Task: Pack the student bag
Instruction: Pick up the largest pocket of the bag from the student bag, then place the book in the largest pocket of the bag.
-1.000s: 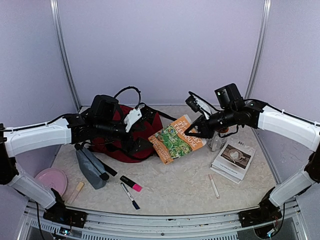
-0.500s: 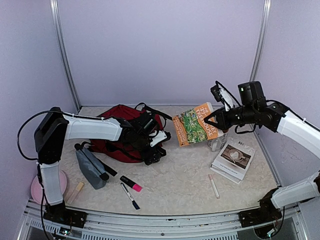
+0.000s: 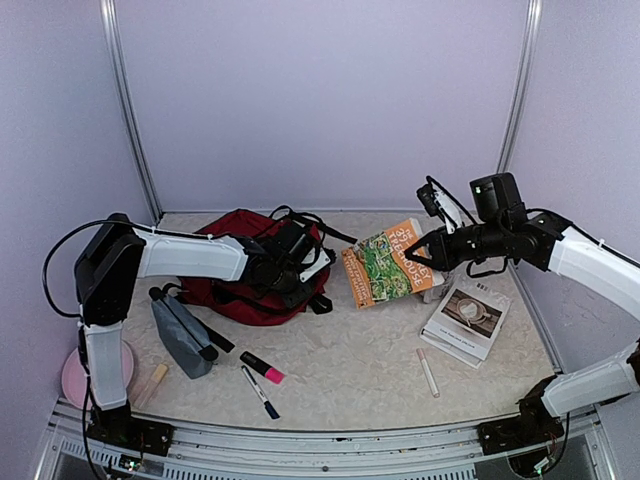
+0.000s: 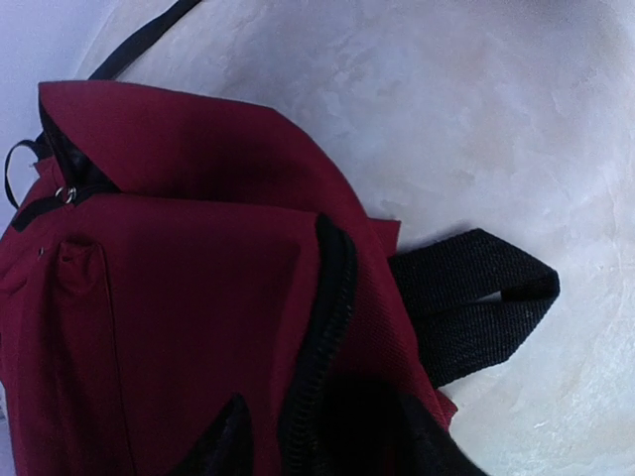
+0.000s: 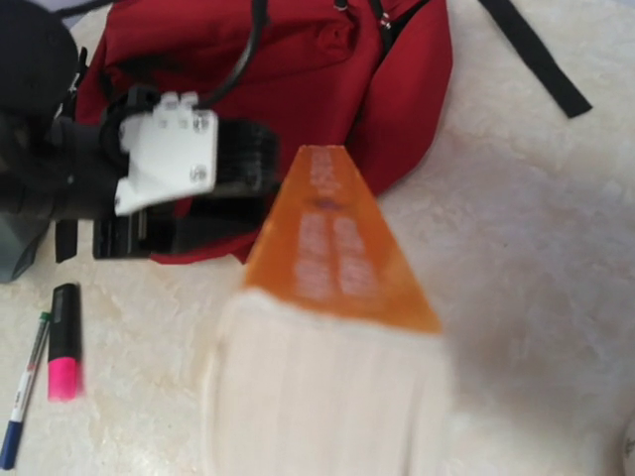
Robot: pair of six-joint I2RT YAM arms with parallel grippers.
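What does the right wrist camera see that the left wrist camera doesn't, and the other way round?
Only the right wrist view: an orange-covered book with white page edges, close to the lens, the black-and-white left arm, a pink-and-black highlighter and a thin pen with a blue end. Only the left wrist view: the bag's black zipper line up close and a folded black webbing strap. Both: the dark red fabric backpack lying on the pale mottled table.

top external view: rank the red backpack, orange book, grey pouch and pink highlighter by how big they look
1. red backpack
2. orange book, though it is raised toward the camera, so its lead over the pouch is unsure
3. grey pouch
4. pink highlighter
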